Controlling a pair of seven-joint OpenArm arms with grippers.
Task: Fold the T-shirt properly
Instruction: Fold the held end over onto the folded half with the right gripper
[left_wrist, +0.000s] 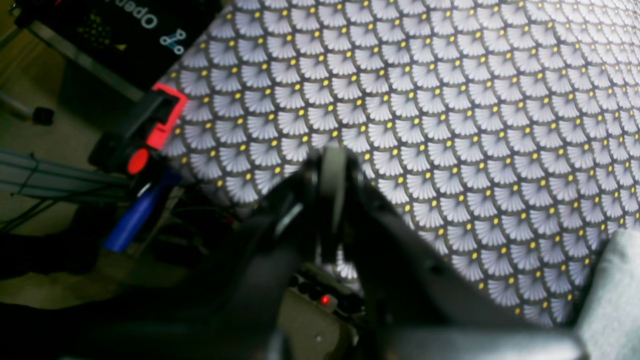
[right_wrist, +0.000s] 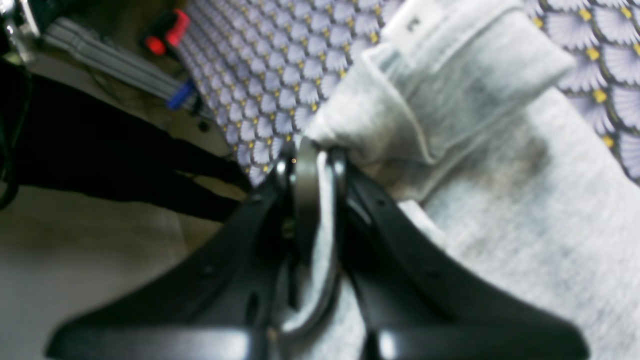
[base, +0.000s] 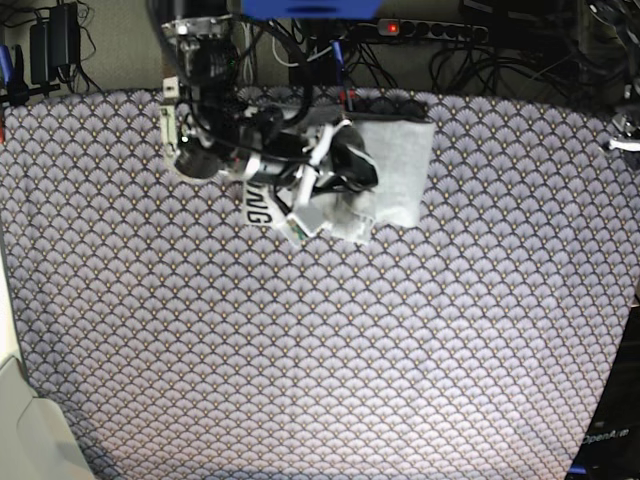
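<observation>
While the right pincer (right_wrist: 312, 155) is clamped on an edge of the T-shirt (base: 395, 165), a strip of pale grey cloth runs between its jaws in the right wrist view. Beyond its tips the shirt lies bunched at the far edge of the tabletop (base: 320, 350), with a folded sleeve or hem turned over just past the pincer and black letters showing on a flap under the arm. From above, the bundle's long axis runs roughly across the tabletop, along that far edge. On the near side of the pincer, the fan-patterned cloth stretches wide and bare. The left pincer (left_wrist: 332, 165) is pressed together with nothing between its jaws, over patterned cloth near a tabletop corner, a red clamp (left_wrist: 150, 130) to its side.
</observation>
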